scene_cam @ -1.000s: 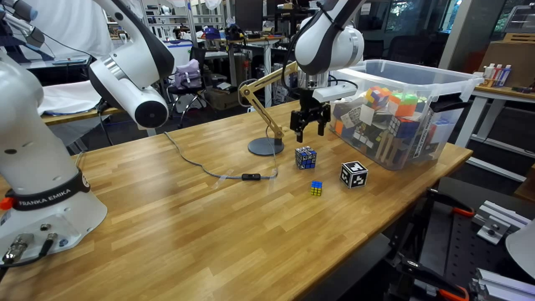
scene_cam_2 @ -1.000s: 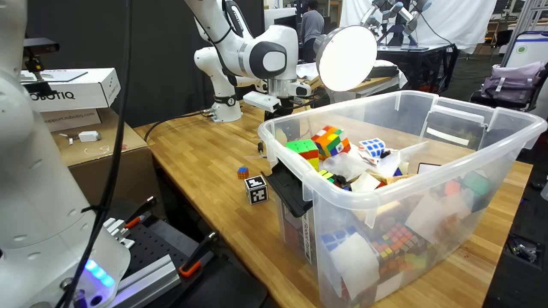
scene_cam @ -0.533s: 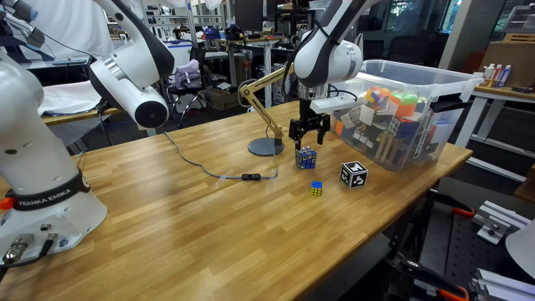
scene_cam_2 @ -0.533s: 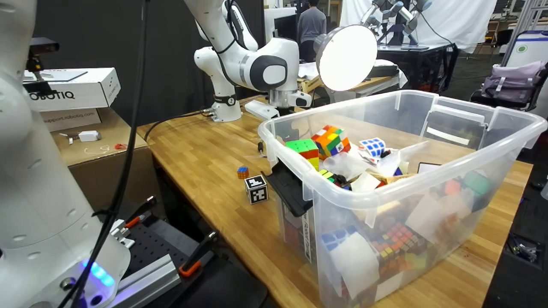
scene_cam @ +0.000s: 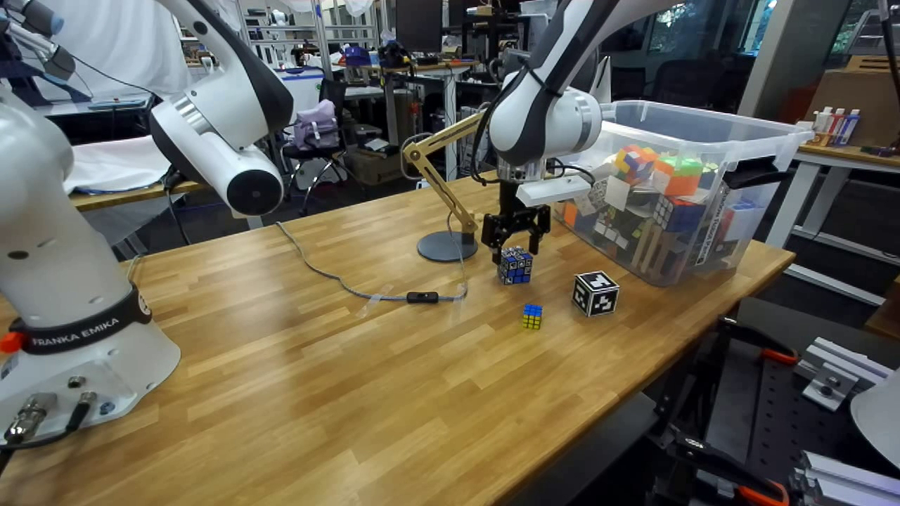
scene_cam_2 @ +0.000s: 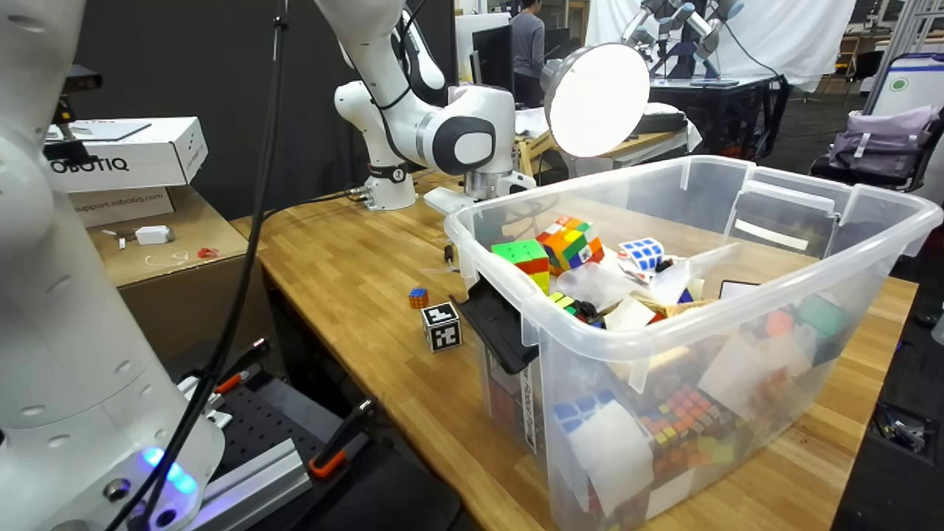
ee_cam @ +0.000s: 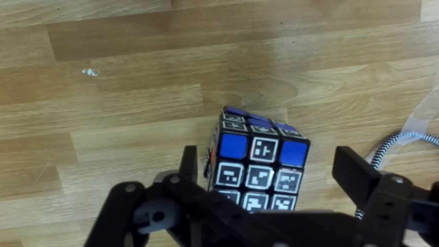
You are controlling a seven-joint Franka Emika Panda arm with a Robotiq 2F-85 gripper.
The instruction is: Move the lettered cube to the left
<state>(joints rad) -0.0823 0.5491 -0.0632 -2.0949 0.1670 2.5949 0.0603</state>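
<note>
The lettered cube (ee_cam: 260, 175) is resting on the surface (scene_cam: 365, 422), near the lamp base (scene_cam: 436, 247); in an exterior view it is sitting under the claw (scene_cam: 515, 249). We are identifying it by its three-by-three faces: square tiles are filling a black body, some solid blue, others black with pale frames and blocky, letter-like marks. In the wrist view, two blue tiles are occupying corners of the upper face, a marked tile is standing between them, and the row nearest the claw is partly hiding behind it. A narrow reddish strip is showing along one side.

We are finding the fingers (ee_cam: 189, 161) spread wider than the cube: unequal gaps are showing on both sides, and the claw is holding nothing. It is presenting dark, angular forms with round, screw-like heads.

We are noting materials and shapes. The surface is displaying long wood strips with visible grain; the lamp base is forming a flat grey disc. A braided black-and-white cable (ee_cam: 416, 135) is curving past clear tape (ee_cam: 420, 115). The small cube (scene_cam: 532, 316), blue and yellow in an exterior view, and the black-and-white cube (scene_cam: 596, 294) are standing nearby. The bin (scene_cam_2: 914, 217) is presenting translucent, rounded corners around colourful puzzle cubes (scene_cam_2: 571, 240).
</note>
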